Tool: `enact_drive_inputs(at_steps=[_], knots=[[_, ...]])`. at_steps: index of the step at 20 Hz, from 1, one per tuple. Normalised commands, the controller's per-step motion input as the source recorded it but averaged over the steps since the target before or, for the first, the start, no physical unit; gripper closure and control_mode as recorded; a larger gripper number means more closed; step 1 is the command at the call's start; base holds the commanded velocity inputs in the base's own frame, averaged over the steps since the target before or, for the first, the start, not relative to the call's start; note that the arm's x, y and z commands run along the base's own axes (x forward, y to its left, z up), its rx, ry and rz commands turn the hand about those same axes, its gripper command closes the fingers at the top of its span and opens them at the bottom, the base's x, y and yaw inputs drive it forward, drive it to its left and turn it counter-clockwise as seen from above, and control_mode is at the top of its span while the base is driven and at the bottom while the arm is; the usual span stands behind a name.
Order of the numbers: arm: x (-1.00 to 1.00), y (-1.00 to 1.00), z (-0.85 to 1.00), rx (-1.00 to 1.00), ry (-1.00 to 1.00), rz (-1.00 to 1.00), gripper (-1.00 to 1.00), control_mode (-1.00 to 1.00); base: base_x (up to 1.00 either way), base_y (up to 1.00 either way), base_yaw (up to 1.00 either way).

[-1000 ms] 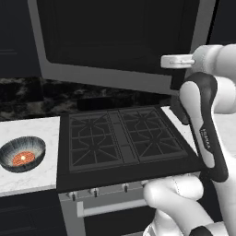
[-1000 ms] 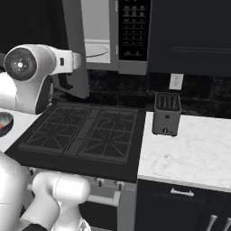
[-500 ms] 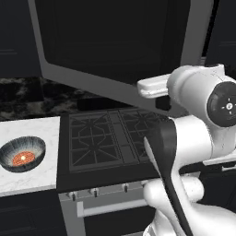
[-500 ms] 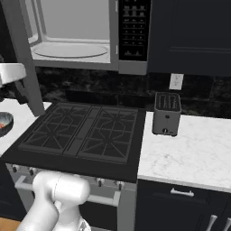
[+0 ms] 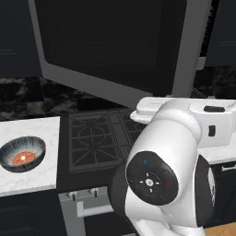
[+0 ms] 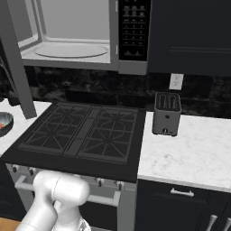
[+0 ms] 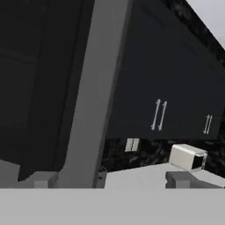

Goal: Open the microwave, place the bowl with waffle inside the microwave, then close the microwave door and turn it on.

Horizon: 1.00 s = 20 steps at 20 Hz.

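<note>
1. I can read no words, brand names or numbers on anything around me.
2. The microwave (image 6: 72, 36) has a narrow black button panel (image 6: 133, 28) with rows of pale marks, but they are too small and blurred for me to make out a single character.
3. The toaster (image 6: 166, 114) shows a small knob on its front and no label I can read.
4. On my own arm, a round dark cap (image 5: 151, 177) carries small symbols around a centre mark, with a blue dot and a red dot; none of them is a letter or a digit.
</note>
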Motion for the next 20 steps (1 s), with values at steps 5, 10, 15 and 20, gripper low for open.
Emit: enact_drive_inputs(at_steps=[5, 10, 15, 20], knots=[[-0.59, -0.98, 0.19, 0.07, -0.04, -0.18, -1.00, -1.00, 0.00, 0.00, 0.00], [0.01, -1.00, 0.01, 0.23, 0.01, 0.16, -1.00, -1.00, 0.00, 0.00, 0.00], [0.00, -0.88, -0.07, 0.18, 0.11, 0.41, -1.00, -1.00, 0.00, 0.00, 0.00], [0.32, -0.28, 0.00, 0.34, 0.27, 0.49, -1.00, -1.00, 0.00, 0.00, 0.00]])
